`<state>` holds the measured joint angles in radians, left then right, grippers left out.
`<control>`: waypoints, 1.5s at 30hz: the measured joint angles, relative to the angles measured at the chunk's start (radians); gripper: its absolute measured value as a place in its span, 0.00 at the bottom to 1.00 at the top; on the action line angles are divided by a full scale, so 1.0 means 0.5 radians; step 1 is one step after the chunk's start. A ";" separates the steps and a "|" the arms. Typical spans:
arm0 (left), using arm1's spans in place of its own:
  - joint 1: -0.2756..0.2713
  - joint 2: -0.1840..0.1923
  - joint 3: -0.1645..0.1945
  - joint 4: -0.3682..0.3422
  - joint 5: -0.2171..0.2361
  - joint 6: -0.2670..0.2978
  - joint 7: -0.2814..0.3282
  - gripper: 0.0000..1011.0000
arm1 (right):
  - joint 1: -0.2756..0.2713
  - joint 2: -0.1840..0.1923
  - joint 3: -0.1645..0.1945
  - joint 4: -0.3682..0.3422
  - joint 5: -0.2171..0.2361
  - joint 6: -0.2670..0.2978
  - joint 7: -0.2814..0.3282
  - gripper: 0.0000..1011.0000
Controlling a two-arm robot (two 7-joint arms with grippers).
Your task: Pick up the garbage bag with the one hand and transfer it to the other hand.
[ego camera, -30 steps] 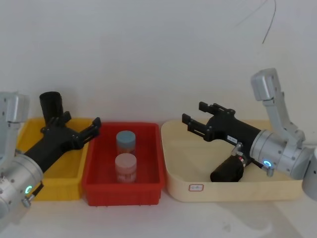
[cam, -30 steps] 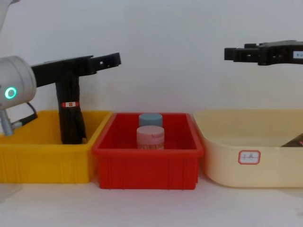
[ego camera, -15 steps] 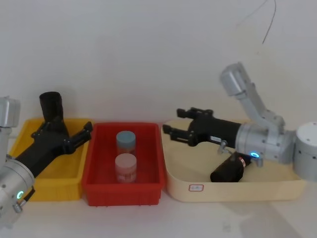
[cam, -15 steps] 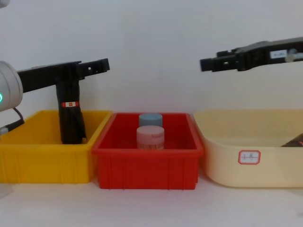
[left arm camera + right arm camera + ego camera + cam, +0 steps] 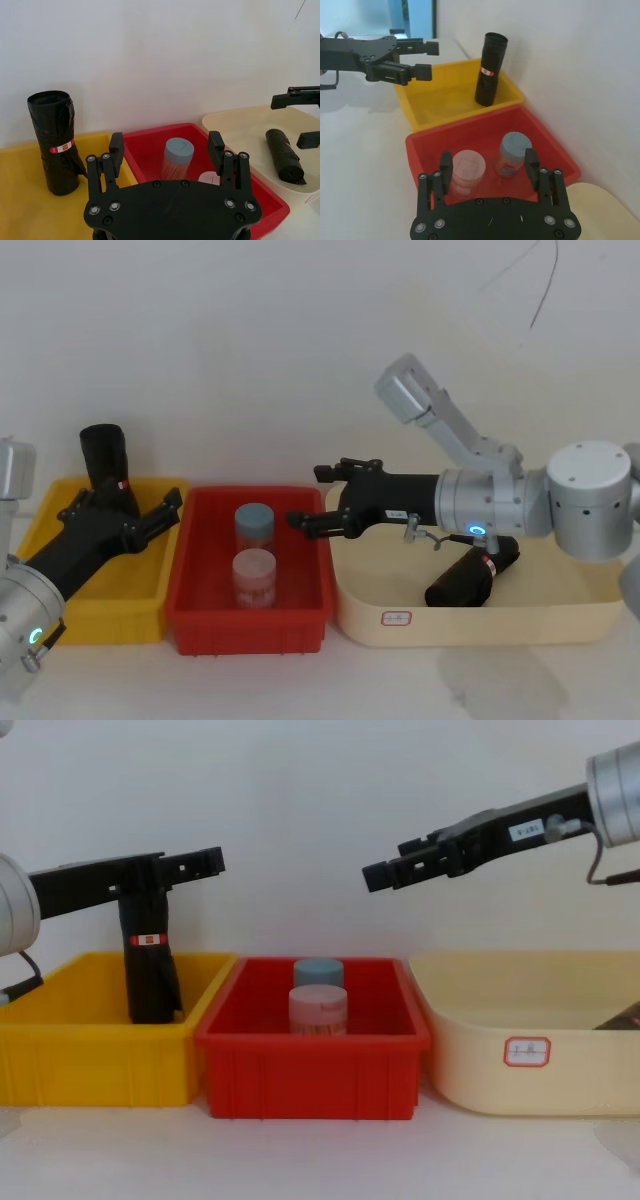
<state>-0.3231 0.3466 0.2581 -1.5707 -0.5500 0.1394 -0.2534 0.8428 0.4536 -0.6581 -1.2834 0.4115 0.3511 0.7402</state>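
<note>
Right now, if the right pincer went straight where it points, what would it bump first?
Probably the upright garbage bag in the yellow bin. The right pincer points left and slightly down, over the jars. Depth is unclear, so it might miss.

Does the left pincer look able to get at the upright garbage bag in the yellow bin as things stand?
Probably yes. The left pincer is open over the yellow bin, the garbage bag stands free beside it, nothing between them.
</note>
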 joint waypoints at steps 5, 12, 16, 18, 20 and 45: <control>0.003 0.002 -0.002 -0.002 0.000 0.001 0.002 0.99 | 0.046 -0.016 -0.036 0.031 -0.015 0.018 0.034 0.94; 0.005 0.003 -0.003 -0.004 0.000 0.002 0.003 0.99 | 0.085 -0.028 -0.070 0.057 -0.026 0.032 0.062 0.99; 0.006 0.004 -0.004 -0.005 0.000 0.002 0.004 0.99 | 0.086 -0.035 -0.077 0.068 -0.025 0.033 0.061 0.99; 0.006 0.004 -0.005 -0.005 0.000 0.002 0.004 0.99 | 0.086 -0.040 -0.080 0.074 -0.024 0.031 0.060 0.99; 0.007 0.004 -0.005 -0.005 0.000 0.002 0.004 0.99 | 0.086 -0.052 -0.088 0.091 -0.023 0.027 0.055 0.99; 0.008 0.005 -0.005 -0.006 0.000 0.002 0.004 0.99 | 0.194 -0.272 -0.215 0.464 -0.083 -0.055 0.076 0.99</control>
<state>-0.3189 0.3493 0.2556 -1.5735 -0.5500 0.1404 -0.2513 0.9400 0.3175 -0.7658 -1.0514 0.3698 0.3236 0.7780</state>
